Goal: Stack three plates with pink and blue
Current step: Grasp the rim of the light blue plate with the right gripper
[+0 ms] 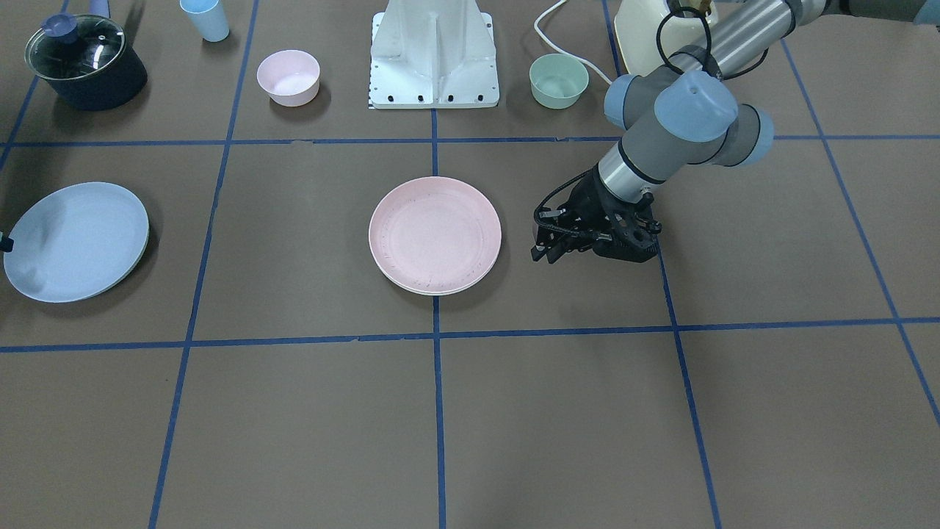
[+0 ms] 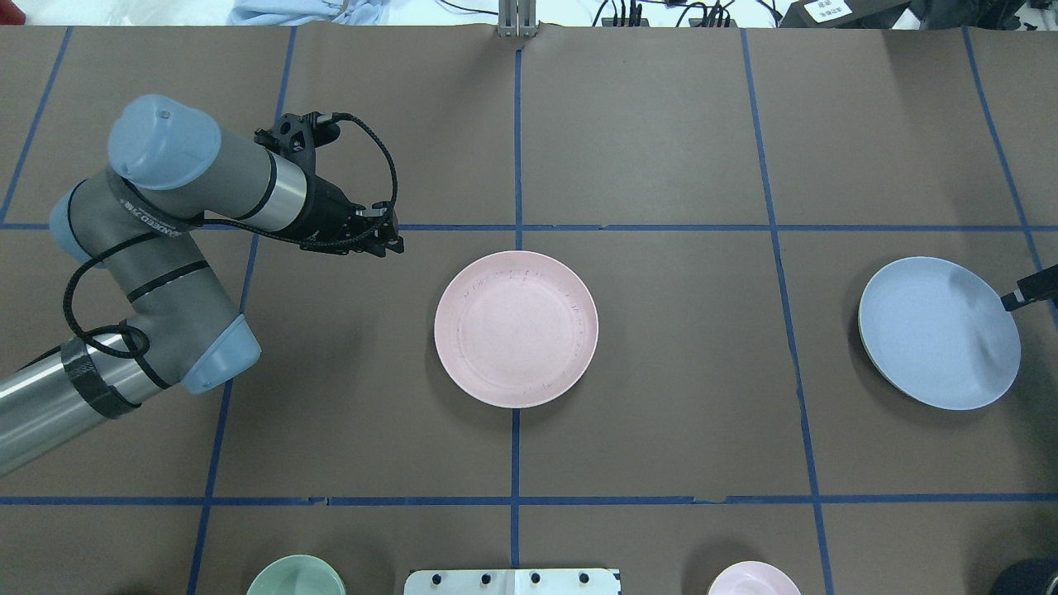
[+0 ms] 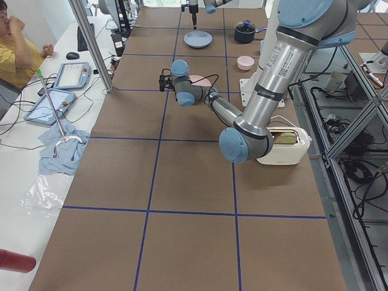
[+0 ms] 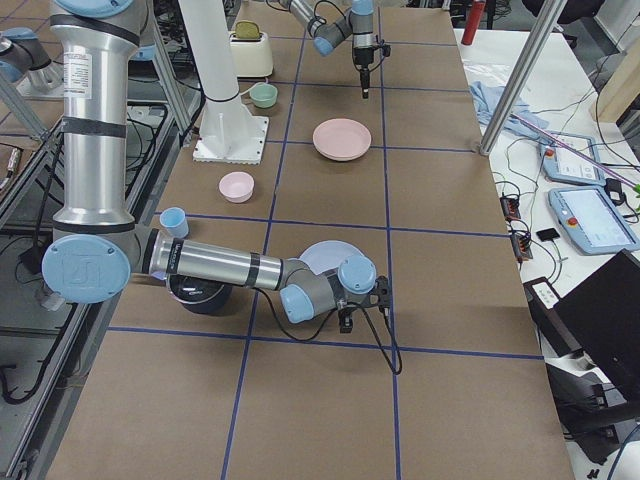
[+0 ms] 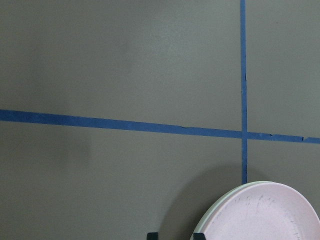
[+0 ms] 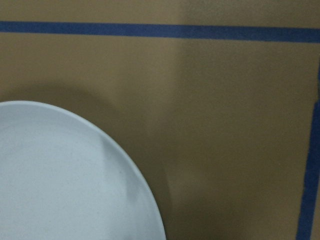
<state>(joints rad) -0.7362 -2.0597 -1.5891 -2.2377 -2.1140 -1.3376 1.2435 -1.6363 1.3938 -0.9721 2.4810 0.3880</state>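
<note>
Nearest the left wrist camera, the left gripper (image 5: 175, 236) shows only as two dark fingertips (image 5: 152, 236) at the bottom edge. A narrow gap separates them and nothing is in it. Just beyond them lies the pink plate (image 5: 265, 212). A pale rim peeks out under its edge: this is the cream plate (image 5: 202, 226), on which the pink one sits. The pair rests at the middle of the table (image 1: 514, 426), across the centre blue tape line (image 1: 439, 411). In the overhead view the left gripper points toward the stack from the robot's left side, near it but clear of its rim.

The blue plate (image 2: 938, 330) is well apart from the stack, far out on the robot's right. It throws a broad shadow on the brown covering, and it lies flat. The right gripper (image 2: 1015, 297) appears only as a dark tip at that plate's outer rim. Whether its fingers are spread or closed on the rim cannot be told. The right wrist view shows the plate's surface but no fingers.

Along the robot's edge of the table, a small pink bowl (image 1: 288, 77) and a small green bowl (image 1: 559, 81) stand either side of the white base mount (image 1: 435, 59). Past the pink bowl are a pale blue cup (image 1: 205, 18) and a dark pot (image 1: 84, 62) with a glass lid. A cream toaster (image 1: 642, 37) sits beyond the green bowl.
</note>
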